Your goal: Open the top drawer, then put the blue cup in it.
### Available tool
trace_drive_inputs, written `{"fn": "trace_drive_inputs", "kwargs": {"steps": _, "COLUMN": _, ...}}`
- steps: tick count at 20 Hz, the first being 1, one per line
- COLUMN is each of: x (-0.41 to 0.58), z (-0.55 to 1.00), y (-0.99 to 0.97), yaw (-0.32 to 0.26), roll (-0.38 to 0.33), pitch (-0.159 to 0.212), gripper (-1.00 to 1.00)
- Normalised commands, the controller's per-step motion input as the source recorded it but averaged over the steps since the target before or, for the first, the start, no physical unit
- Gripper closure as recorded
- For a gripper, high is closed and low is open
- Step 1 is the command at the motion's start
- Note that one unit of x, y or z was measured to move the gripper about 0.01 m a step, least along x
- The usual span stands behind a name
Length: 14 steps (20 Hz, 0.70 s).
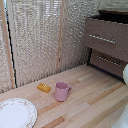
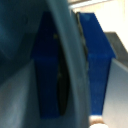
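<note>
Filling the wrist view, close against the lens, the blue cup [image 2: 72,55] is showing as a thin curved wall sweeping between the two blue fingers [image 2: 47,70]. Its darker hollow is lying on one side.

Pincer [image 2: 73,75] is sitting nearly closed. The pads are flanking the wall inside and out and appear to be pressing on it, so it looks to be pinching the cup by the rim. Blur is hiding the exact contact.

Handling, as a judgement: the cup is looking light, rigid and smooth-walled. A rim pinch is leaving it free to swing or slip, so the grip is wanting to sit deep on the wall and squarely across it.

In the exterior view neither cup nor pincer is showing. The top drawer [image 1: 106,36] is standing forward of the lower drawer front [image 1: 106,61], apparently pulled out. The pink mug [image 1: 62,91], a yellow block [image 1: 44,87] and a plate [image 1: 27,117] are sitting on the wooden table [image 1: 95,105], well apart from the drawers.
</note>
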Motion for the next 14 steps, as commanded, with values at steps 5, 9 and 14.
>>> {"fn": "trace_drive_inputs", "kwargs": {"steps": 5, "x": 0.0, "z": -0.13, "y": -0.46, "yaw": 0.0, "roll": -0.002, "pitch": 0.149, "gripper": 1.0}}
{"fn": "trace_drive_inputs", "kwargs": {"steps": 9, "x": 0.0, "z": -0.03, "y": -0.61, "yaw": 0.023, "roll": -0.012, "pitch": 0.104, "gripper": 1.0}}
{"fn": "trace_drive_inputs", "kwargs": {"steps": 14, "x": 0.0, "z": -0.02, "y": -0.63, "yaw": 0.051, "roll": -0.005, "pitch": 0.099, "gripper": 1.0}}
